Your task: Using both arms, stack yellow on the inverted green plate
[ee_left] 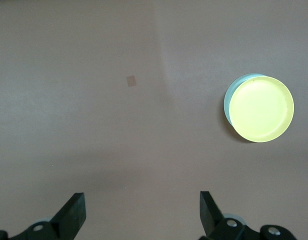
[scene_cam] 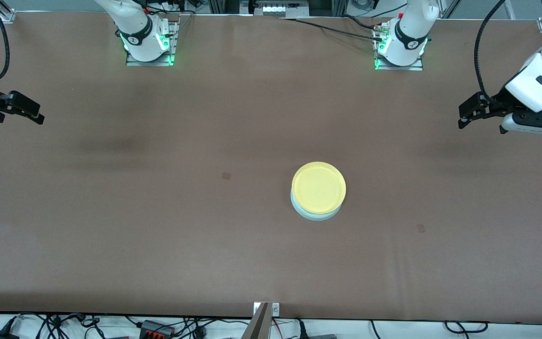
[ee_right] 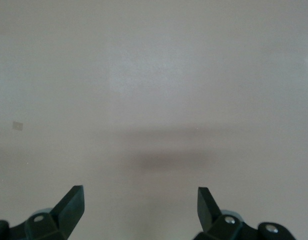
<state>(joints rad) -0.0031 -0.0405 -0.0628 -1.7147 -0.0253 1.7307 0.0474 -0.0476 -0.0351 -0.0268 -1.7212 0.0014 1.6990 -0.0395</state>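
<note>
yellow point(scene_cam: 318, 187): round plate, rim up, resting on the green plate point(scene_cam: 314, 215), out in the open table toward the left arm's end and well short of either base. sits slightly off-centre, so a thin crescent of green shows at the edge nearer the front camera; the left wrist view shows the same, yellow point(ee_left: 261, 109) on top, a sliver of green plate point(ee_left: 228, 99) along one side.

green plate: lies under yellow, on the table; mostly covered, so whether it is inverted cannot be told.

left gripper point(scene_cam: 469, 113): up in the air over the table's edge at the left arm's end, well apart from the stack; fingers spread wide, holding nothing.

right gripper point(scene_cam: 25, 109): over the table at the right arm's end, well apart from the stack; fingers spread wide, empty.

table point(scene_cam: 158, 212): brown cover.

status: stack appears made and let go; judged complete, nothing left but perhaps parking the arms.
</note>
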